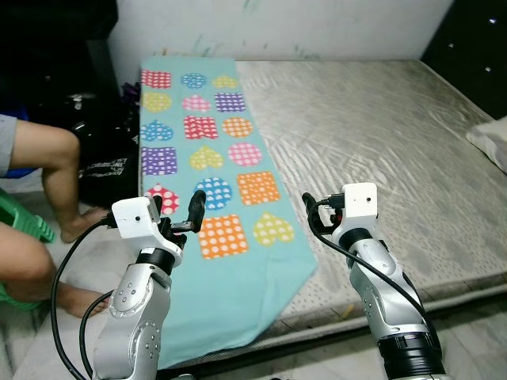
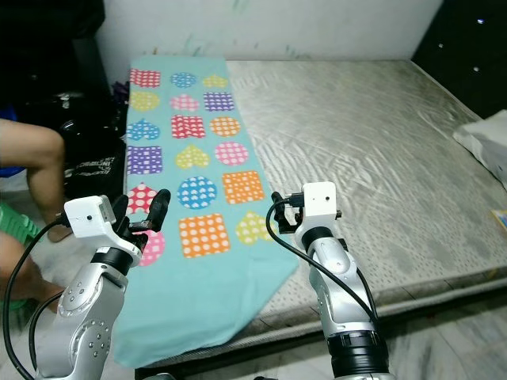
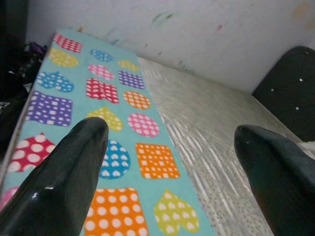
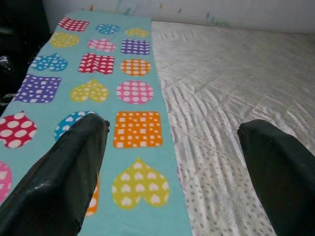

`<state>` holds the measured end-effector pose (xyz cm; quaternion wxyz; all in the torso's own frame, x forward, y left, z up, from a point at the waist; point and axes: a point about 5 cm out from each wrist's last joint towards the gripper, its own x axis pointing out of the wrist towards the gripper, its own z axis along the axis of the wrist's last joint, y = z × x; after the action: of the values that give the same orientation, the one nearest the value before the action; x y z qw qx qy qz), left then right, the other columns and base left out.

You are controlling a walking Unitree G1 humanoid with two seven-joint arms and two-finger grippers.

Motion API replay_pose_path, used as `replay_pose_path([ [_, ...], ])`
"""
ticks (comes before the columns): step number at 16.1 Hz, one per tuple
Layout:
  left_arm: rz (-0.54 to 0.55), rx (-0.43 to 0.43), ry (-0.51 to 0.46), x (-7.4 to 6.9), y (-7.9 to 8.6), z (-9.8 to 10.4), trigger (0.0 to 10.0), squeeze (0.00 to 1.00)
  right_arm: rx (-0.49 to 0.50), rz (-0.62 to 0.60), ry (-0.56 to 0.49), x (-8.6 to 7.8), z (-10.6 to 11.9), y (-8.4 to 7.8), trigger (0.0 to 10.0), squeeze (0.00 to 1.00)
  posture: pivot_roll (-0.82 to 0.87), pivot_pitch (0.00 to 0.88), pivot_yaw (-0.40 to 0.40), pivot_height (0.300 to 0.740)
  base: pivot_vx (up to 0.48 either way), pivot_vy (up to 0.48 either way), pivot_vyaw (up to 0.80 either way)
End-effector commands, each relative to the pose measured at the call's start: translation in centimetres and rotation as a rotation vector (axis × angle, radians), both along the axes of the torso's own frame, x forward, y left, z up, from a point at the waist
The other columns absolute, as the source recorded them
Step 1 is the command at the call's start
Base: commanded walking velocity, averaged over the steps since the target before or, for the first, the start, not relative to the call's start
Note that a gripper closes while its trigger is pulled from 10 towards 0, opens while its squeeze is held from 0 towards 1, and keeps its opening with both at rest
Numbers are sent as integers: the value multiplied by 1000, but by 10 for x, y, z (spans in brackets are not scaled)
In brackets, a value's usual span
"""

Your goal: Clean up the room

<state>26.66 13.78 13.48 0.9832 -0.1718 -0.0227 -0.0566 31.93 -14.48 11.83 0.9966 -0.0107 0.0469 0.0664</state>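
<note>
A teal cloth (image 1: 207, 170) printed with coloured hearts and squares lies lengthwise along the left side of a grey mattress (image 1: 372, 127). Its near end hangs over the mattress's front edge. My left gripper (image 1: 178, 207) hovers over the cloth's near left part, open, with nothing between its fingers (image 3: 83, 162). My right gripper (image 1: 315, 207) is raised beside the cloth's right edge near the front of the mattress, also open and holding nothing. The right wrist view looks along the cloth (image 4: 118, 73) and the bare mattress (image 4: 231, 78).
A person's bare legs (image 1: 55, 170) and a green stool (image 1: 24, 222) are on the floor at the left. Black bags (image 1: 103, 150) stand against the mattress's left side. A white pillow (image 1: 491, 142) lies at the right edge. A white wall (image 1: 277, 24) closes the back.
</note>
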Motion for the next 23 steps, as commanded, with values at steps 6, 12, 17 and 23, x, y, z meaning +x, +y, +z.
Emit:
replay_pose_path([
  [6,-7,-13,29,-4,-5,-4,10000,0,36,10,25,-8,-6,3,10000,0,-7,157,-69,706,0,0,0],
  [12,49,17,27,-2,1,-4,10000,0,45,33,31,-10,-7,6,10000,0,-11,169,-74,636,0,0,0],
  [17,86,33,17,0,5,-3,10000,0,49,50,27,-10,-5,6,10000,0,-13,165,-80,607,0,0,0],
  [23,164,62,23,2,18,-3,10000,0,29,59,32,-6,-6,5,10000,0,-11,168,-80,607,0,0,0],
])
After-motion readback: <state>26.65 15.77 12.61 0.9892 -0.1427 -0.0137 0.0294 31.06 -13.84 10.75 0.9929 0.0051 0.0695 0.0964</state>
